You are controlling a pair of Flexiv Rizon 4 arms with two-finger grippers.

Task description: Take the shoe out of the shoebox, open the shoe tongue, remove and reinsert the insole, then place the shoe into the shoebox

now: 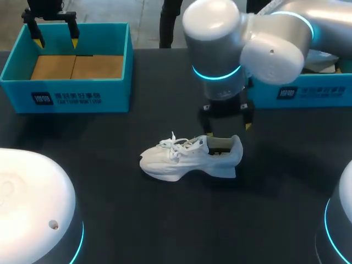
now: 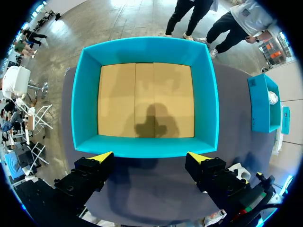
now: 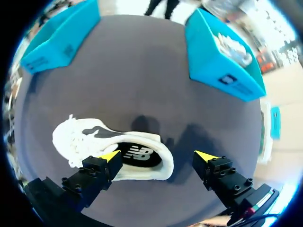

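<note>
Hovering right gripper (image 3: 158,156), fingers apart, over shoe (image 1: 187,157) (light, soft-sided, I'm guessing); favouring stiffer heel rim (image 1: 236,144). Left gripper (image 2: 150,156) gaping too.

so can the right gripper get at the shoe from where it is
Probably yes: the right gripper hangs open just above the heel end of the shoe, with nothing between them.

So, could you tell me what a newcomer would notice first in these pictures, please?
The white shoe stands on its sole in the middle of the black table, with the right gripper open just above its heel. At the far left, the left gripper hangs open over an empty teal shoebox.
</note>
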